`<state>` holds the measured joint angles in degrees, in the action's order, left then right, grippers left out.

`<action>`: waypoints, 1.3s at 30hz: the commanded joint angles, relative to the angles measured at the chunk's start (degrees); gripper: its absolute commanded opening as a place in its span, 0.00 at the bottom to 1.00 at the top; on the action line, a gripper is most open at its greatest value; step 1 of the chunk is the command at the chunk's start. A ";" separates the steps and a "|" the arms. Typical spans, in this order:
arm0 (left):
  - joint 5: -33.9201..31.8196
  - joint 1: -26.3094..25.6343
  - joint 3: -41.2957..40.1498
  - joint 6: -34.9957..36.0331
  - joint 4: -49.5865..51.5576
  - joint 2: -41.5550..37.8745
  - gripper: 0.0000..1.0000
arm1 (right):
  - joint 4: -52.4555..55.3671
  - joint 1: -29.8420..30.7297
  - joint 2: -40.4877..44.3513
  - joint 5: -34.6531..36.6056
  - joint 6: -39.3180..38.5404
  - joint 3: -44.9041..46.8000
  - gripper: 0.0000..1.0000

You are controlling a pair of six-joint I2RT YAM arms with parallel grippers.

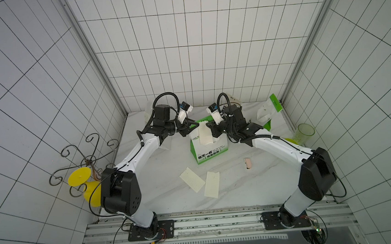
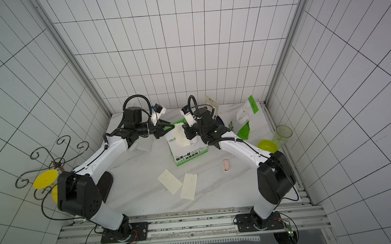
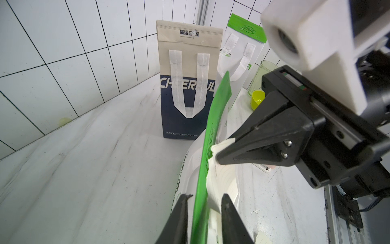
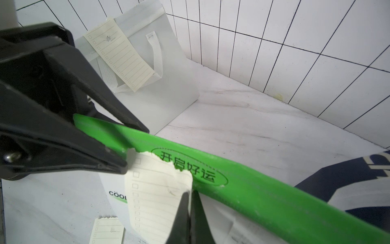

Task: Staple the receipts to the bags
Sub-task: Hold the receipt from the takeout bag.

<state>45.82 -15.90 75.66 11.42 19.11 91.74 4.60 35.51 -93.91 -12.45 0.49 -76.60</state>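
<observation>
A green-and-white bag (image 1: 210, 150) stands mid-table with a cream receipt (image 1: 205, 136) hanging over its front. My right gripper (image 4: 191, 193) is shut on the receipt's (image 4: 152, 190) top edge, against the bag's green top strip (image 4: 242, 190). My left gripper (image 3: 206, 196) is open and straddles that strip, one finger on each side with small gaps. Two more receipts (image 1: 192, 179) (image 1: 212, 184) lie flat near the front. At the back stand a white bag (image 4: 168, 84) bearing a receipt (image 4: 119, 55), a navy bag (image 3: 185, 105) and a second green-and-white bag (image 1: 269, 112).
A small pink object (image 1: 248, 163) lies right of the middle bag. A translucent green cup (image 1: 304, 134) and a yellow cup (image 2: 266, 145) sit by the right wall. A curly metal stand (image 1: 85, 157) with yellow pieces (image 1: 79, 179) fills the left side.
</observation>
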 commanded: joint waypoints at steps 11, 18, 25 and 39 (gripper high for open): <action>-0.28 -0.53 2.04 1.34 0.13 0.11 0.33 | 3.01 1.84 -0.49 4.23 -3.66 -7.95 0.00; -0.28 -0.63 1.95 1.32 -0.17 -0.21 0.37 | 3.14 1.87 -0.96 5.06 -3.66 -9.56 0.00; -0.32 -0.80 1.95 1.36 -0.29 0.01 0.30 | 3.40 2.32 -1.89 5.06 -4.13 -10.41 0.00; -1.25 -0.97 2.04 1.58 -0.20 -0.08 0.31 | 2.37 3.17 -0.40 5.67 -4.52 -9.35 0.00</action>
<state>44.82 -16.71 75.92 11.46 19.16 91.74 7.14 38.09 -95.00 -7.40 -2.55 -80.38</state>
